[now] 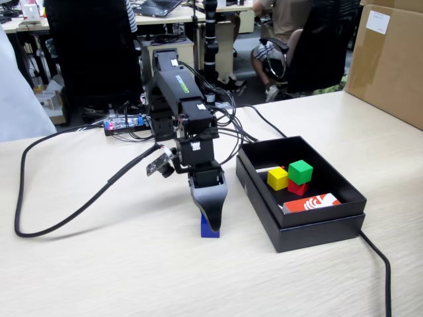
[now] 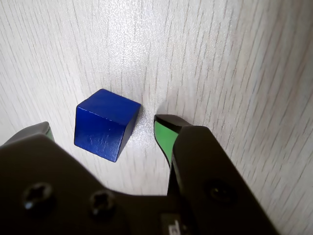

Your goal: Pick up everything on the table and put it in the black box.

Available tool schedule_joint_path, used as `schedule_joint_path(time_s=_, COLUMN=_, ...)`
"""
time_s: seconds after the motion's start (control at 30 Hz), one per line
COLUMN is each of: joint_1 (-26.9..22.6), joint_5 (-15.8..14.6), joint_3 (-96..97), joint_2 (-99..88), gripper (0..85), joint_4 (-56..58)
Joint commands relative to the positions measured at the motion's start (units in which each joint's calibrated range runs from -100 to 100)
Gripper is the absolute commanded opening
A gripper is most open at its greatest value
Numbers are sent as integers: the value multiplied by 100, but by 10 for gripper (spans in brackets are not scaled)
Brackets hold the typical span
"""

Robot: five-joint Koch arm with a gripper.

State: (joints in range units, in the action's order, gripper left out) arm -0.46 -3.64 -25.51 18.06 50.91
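A blue cube rests on the pale wooden table, between the two green-padded jaws of my gripper. The jaws stand apart on either side of it, neither touching it. In the fixed view the gripper points straight down over the blue cube, which is partly hidden behind the black finger. The black box sits to the right in the fixed view. Inside it lie a yellow cube, a green cube and a red cube.
An orange-red and white card lies in the box too. A thick black cable loops across the table's left, and another runs past the box's right corner. A brown cardboard carton stands at the back right.
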Motion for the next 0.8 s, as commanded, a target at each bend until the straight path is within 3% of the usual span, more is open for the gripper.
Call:
schedule_joint_path(time_s=0.0, joint_1=20, joint_5=24, joint_3=-486, joint_2=-67, gripper=416, joint_4=45)
schedule_joint_path(time_s=0.07, joint_1=34, joint_5=15, joint_3=-477, joint_2=-56, gripper=189, joint_4=62)
schedule_joint_path(time_s=0.13, joint_1=49, joint_5=0, joint_3=-477, joint_2=-148, gripper=66, joint_4=62)
schedule_joint_path(time_s=0.33, joint_1=5, joint_5=-15, joint_3=-42, joint_2=-1364, gripper=59, joint_4=62)
schedule_joint_path(time_s=0.53, joint_1=-698, joint_5=-205, joint_3=348, joint_2=-4095, gripper=59, joint_4=581)
schedule_joint_path(time_s=0.77, joint_1=-1499, joint_5=-591, joint_3=49, joint_2=-3659, gripper=60, joint_4=598)
